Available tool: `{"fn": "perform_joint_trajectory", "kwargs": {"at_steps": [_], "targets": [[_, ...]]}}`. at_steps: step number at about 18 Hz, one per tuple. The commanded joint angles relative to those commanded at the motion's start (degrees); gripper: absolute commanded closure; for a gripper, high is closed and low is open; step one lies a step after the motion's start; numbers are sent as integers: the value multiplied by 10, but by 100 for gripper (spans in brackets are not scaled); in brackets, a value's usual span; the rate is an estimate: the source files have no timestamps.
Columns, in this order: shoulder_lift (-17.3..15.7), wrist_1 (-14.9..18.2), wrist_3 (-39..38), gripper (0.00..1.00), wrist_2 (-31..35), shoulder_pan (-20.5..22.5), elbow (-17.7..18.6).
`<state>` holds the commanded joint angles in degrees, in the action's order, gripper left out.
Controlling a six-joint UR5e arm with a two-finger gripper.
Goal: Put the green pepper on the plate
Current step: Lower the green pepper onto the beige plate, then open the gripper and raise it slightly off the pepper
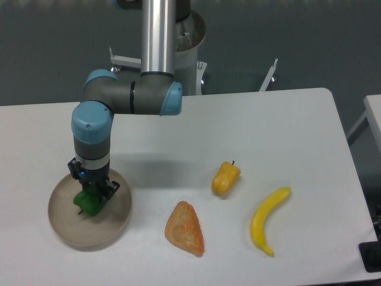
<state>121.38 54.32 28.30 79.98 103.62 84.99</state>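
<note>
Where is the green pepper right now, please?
The green pepper sits over the plate at the table's left front, between the gripper's fingers.

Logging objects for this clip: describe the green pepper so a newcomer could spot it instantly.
Start at the round beige plate near the table's front left corner, under the arm. Over its middle the gripper points down at the green pepper. It is the only green item; the other pepper is yellow-orange and lies off the plate.

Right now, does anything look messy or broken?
No. The pepper is over the plate at the end effector; the other foods lie apart on the table, unspilled and undamaged.
</note>
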Motion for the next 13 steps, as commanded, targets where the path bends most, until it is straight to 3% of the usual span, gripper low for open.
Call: {"fn": "perform_joint_trajectory", "kwargs": {"at_steps": [2,7,13], "targets": [[-1,0,2,23,0,0,0],[-7,1,2,1,0,2,-2],[-35,5,14,0,1,35,-3]]}}
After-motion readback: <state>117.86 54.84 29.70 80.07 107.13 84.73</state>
